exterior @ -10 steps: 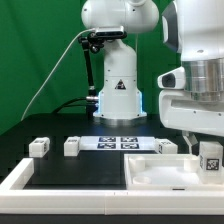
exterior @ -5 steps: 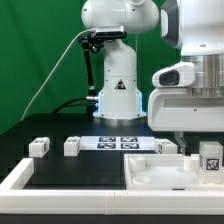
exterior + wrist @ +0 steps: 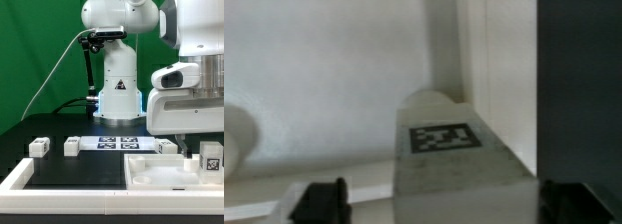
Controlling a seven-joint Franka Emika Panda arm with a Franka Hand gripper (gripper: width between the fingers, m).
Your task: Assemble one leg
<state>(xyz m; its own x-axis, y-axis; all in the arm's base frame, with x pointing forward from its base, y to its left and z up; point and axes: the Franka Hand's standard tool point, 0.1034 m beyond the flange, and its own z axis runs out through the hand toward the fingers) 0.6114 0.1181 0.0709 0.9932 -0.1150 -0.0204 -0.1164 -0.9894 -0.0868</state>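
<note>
The leg (image 3: 446, 150), a chunky white block with a checkered tag, stands between your tool's (image 3: 434, 203) fingers. They are spread to either side of it; contact cannot be made out. It sits by the edge of the large white tabletop (image 3: 160, 172), on the exterior view's right. Judged so: grasp pending, fitting undone. Three spare legs (image 3: 39, 147) wait on the black surface (image 3: 90, 168).

Four legs (image 3: 39, 147), one large white tabletop (image 3: 165, 172), one marker board (image 3: 118, 142), one robot arm (image 3: 195, 75)
</note>
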